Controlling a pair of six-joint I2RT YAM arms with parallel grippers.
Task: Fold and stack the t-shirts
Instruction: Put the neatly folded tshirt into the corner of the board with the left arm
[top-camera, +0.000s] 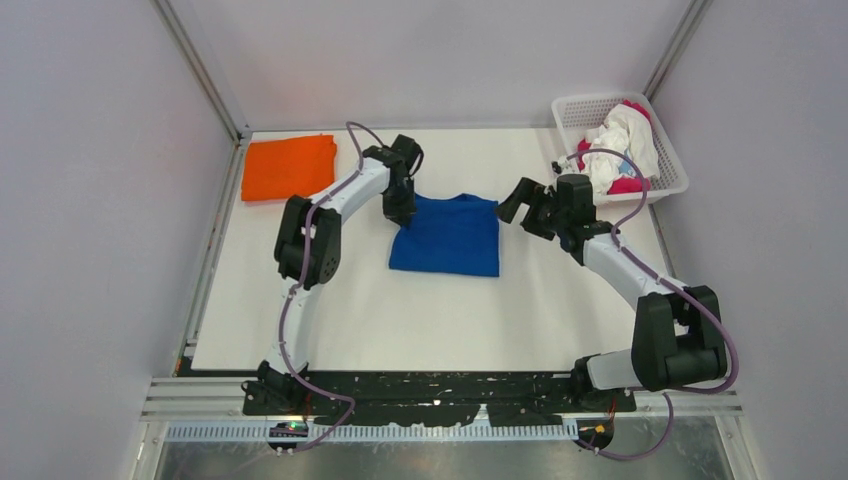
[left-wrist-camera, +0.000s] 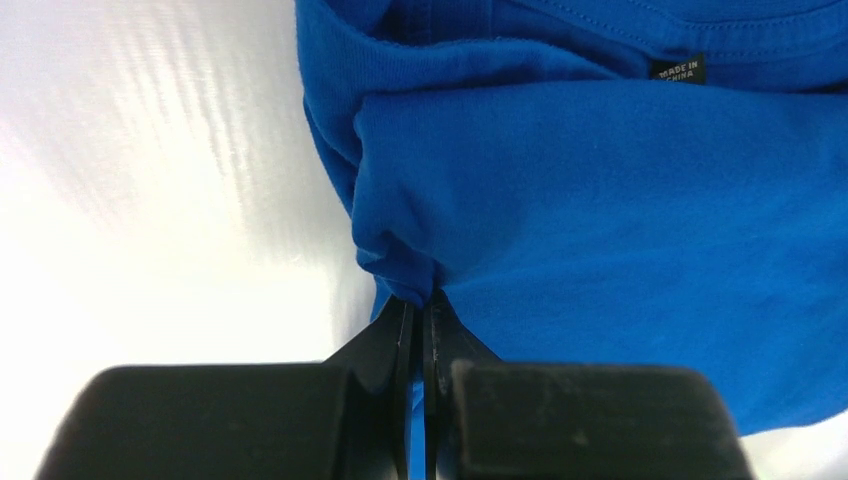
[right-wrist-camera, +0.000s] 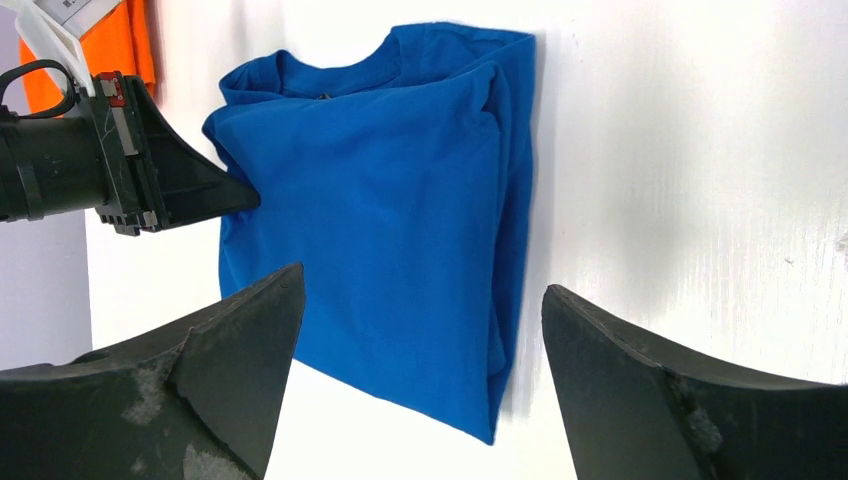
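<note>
A royal blue t-shirt (top-camera: 448, 237) lies folded into a rectangle at the table's middle, collar at the far side. My left gripper (top-camera: 400, 212) is shut on a pinch of fabric at the shirt's left edge; in the left wrist view the jaws (left-wrist-camera: 420, 298) clamp a small bunch of blue cloth (left-wrist-camera: 620, 220). The right wrist view shows the same shirt (right-wrist-camera: 400, 220) with the left gripper (right-wrist-camera: 240, 195) at its edge. My right gripper (top-camera: 518, 212) hovers open just right of the shirt, its fingers (right-wrist-camera: 422, 285) wide with nothing between them. A folded orange t-shirt (top-camera: 290, 167) lies at the far left.
A white lattice basket (top-camera: 668, 150) stands at the far right corner, holding crumpled white (top-camera: 625, 140) and magenta (top-camera: 630, 185) shirts. Grey walls and metal posts enclose the table on three sides. The arm bases sit at the near edge.
</note>
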